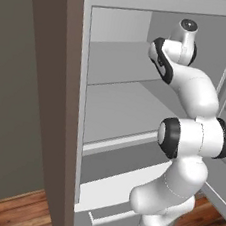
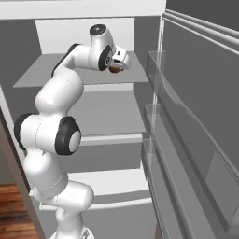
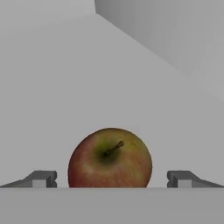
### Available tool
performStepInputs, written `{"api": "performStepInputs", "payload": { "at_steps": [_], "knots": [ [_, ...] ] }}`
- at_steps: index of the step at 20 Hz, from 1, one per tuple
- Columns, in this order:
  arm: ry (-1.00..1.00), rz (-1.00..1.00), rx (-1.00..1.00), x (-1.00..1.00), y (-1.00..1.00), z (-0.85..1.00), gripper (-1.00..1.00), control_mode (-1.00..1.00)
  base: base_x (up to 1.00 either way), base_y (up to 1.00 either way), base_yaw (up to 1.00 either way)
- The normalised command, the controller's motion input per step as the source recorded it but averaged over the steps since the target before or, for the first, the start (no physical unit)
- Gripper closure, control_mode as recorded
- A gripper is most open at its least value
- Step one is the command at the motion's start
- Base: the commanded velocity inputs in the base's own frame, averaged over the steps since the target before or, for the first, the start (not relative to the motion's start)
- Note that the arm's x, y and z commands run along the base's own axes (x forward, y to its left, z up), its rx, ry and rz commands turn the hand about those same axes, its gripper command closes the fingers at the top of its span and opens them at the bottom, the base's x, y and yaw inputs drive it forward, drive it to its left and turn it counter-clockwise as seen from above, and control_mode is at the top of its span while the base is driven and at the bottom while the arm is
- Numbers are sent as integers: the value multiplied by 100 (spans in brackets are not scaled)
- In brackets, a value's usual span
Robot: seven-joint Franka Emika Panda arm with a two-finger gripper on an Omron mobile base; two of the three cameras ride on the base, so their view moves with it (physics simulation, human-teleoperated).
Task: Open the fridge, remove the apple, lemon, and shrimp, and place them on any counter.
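Fridge (image 2: pixel 140 28): door swung open, white shelved interior exposed; door bins seen at the right of the right base view.

Arm: reached into the upper part of the interior, hand lowered over the upper shelf (image 2: pixel 42 74).

Gripper (image 3: pixel 112 179): jaws spread wide, nothing clasped. In the hand view one fingertip (image 3: pixel 41 178) is seen on each side of the fruit, each standing clear of its skin with a gap showing.

Apple (image 3: pixel 110 158): red with a green-yellow patch around the stem, stem turned toward the camera. It is located directly ahead of the gripper, centred between the two tips, resting on the white shelf surface. In the right base view a small dark red-brown patch of it (image 2: pixel 113 70) is glimpsed just under the hand, near the front of the upper shelf.

Shelf surface around the apple: plain white, with the fridge's inner wall seen beyond the apple, toward the upper right of the hand view.

Lower drawer (image 1: pixel 110 190): seen below the shelves, beside the arm's base links.
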Motion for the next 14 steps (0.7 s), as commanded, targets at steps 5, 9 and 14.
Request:
{"api": "performStepInputs", "payload": {
  "at_steps": [5, 9, 14],
  "knots": [
    [0, 0, 0, 0, 0, -14, -100, -100, 0, 0, 0],
    [0, 0, 0, 0, 0, -12, -100, -100, 0, 0, 0],
    [0, 0, 0, 1, 0, -12, 100, -100, 0, 0, 0]
  ]
}}
